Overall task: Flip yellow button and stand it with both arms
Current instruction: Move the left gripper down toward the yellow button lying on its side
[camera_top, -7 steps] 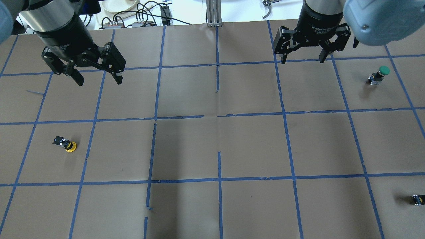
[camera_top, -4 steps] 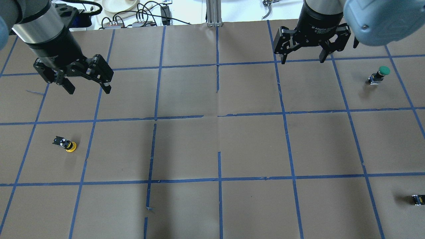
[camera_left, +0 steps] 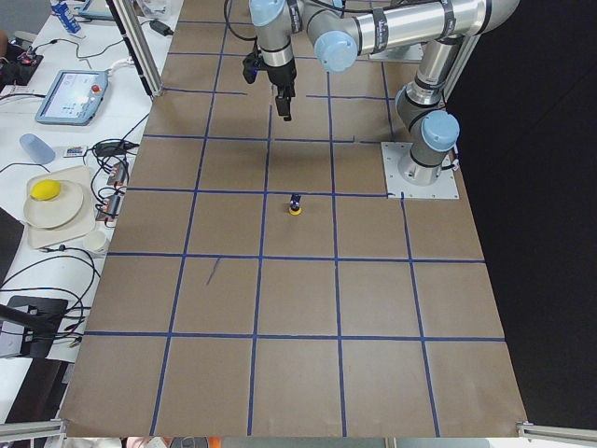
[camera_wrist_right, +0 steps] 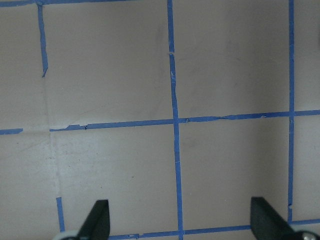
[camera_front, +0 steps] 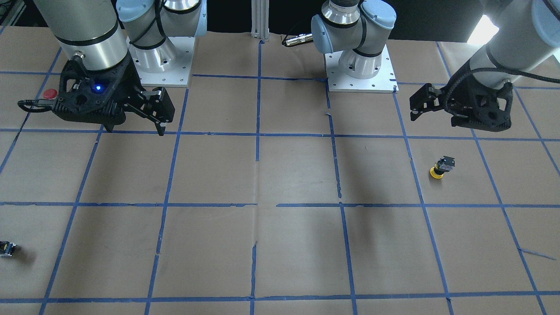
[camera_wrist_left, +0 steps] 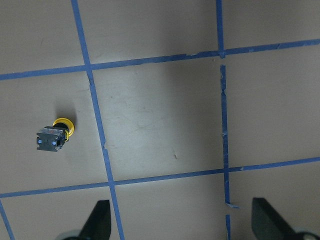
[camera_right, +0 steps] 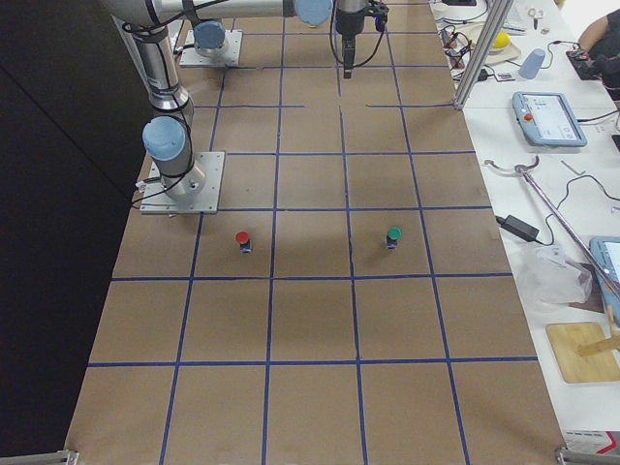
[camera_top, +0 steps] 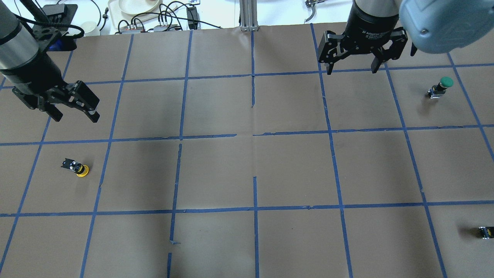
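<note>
The yellow button [camera_top: 77, 168] stands upside down on its yellow cap, black block on top, in a square on the table's left side. It also shows in the front view [camera_front: 439, 168], the left side view [camera_left: 295, 204] and the left wrist view [camera_wrist_left: 55, 135]. My left gripper [camera_top: 75, 116] is open and empty, in the air just beyond the button; its wrist view [camera_wrist_left: 182, 222] shows the button off to the left of the fingers. My right gripper [camera_top: 351, 70] is open and empty, hovering over the far right part of the table [camera_front: 134, 129].
A green-capped button [camera_top: 442, 87] stands at the far right. A red-capped button [camera_front: 49, 93] sits near the right arm's base plate [camera_front: 183, 78]. This button's small black body [camera_top: 485, 231] lies at the near right edge. Cables and dishes lie beyond the far edge.
My left gripper has moved left and nearer to the yellow button, still open. The right gripper and the buttons have not moved.
</note>
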